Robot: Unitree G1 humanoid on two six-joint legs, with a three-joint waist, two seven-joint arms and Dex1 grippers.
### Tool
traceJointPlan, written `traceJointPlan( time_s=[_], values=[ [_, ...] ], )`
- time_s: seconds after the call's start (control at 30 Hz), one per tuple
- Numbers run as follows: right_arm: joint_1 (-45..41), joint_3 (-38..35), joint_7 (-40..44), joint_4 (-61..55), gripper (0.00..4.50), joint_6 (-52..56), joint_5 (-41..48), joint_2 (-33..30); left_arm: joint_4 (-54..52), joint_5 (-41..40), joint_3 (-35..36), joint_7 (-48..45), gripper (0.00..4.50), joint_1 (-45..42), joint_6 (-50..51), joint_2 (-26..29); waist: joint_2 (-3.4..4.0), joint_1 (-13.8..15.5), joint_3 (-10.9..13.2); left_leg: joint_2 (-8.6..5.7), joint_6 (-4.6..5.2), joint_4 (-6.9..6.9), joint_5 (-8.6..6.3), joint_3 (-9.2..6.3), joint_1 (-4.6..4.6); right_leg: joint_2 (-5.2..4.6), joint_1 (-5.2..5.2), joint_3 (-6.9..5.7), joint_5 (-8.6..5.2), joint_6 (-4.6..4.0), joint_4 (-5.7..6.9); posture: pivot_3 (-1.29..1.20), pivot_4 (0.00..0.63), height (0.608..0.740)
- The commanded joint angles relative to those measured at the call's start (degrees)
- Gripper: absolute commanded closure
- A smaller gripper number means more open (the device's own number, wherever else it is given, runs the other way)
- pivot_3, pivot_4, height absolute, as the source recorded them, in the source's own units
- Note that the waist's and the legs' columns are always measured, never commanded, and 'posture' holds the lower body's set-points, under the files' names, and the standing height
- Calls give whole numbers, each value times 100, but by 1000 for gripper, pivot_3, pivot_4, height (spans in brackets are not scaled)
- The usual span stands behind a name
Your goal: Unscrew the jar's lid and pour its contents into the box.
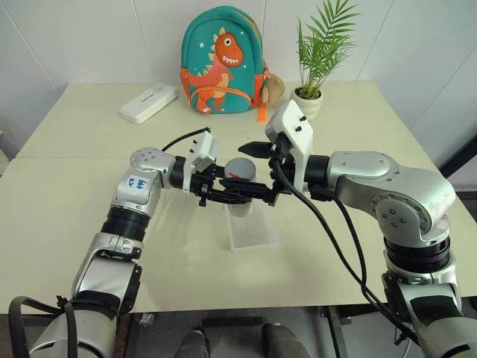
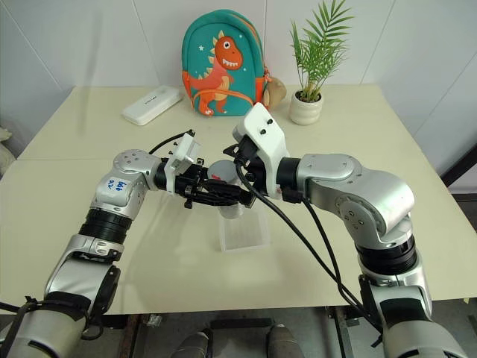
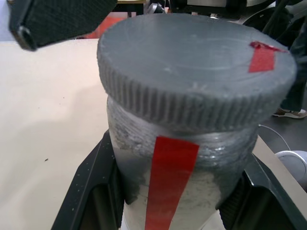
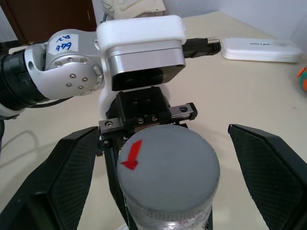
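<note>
Left end effector (image 1: 237, 195) is clenched round the one jar (image 3: 168, 191), holding it above the single clear box (image 1: 252, 233) on the table (image 1: 74, 216); right end effector (image 4: 158, 182) is spread wide, a finger either side of the one grey lid (image 4: 168, 167), not gripping. The wrist views give two red marks, one on the lid's top and one down the jar's side, while the head views add one dinosaur backpack (image 1: 222, 63), one potted plant (image 1: 317, 56) and one white case (image 1: 149, 103).
</note>
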Motion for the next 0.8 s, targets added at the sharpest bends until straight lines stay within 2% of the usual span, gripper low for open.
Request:
traceJointPlan(
  time_s=[0.03,0.23,0.33,0.43,0.8],
  values=[
    [-48,-62,75,-116,15,-127,-45,-13,-108,-40,61,-12,2410,-143,-63,11,0,0,0,0,0,0,0,0,0,0,0,0,0,0,0,0,150,740],
    [-2,-39,121,-102,15,-103,-47,-35,-121,-46,65,0,2410,-144,-48,10,0,0,0,0,0,0,0,0,0,0,0,0,0,0,0,0,150,740],
    [24,-17,144,-100,602,-91,-60,-45,-116,-40,63,3,2410,-149,-50,10,0,0,0,0,0,0,0,0,0,0,0,0,0,0,0,0,150,740],
    [45,22,164,-73,1555,-137,-134,-70,-117,-45,68,9,2410,-160,-45,10,0,0,0,0,0,0,0,0,0,0,0,0,0,0,0,0,150,740],
    [-106,-99,315,60,1555,-240,-305,-118,-75,-32,41,-22,2410,-193,-36,23,0,0,0,0,0,0,0,0,0,0,0,0,0,0,0,0,150,740]
  ],
)
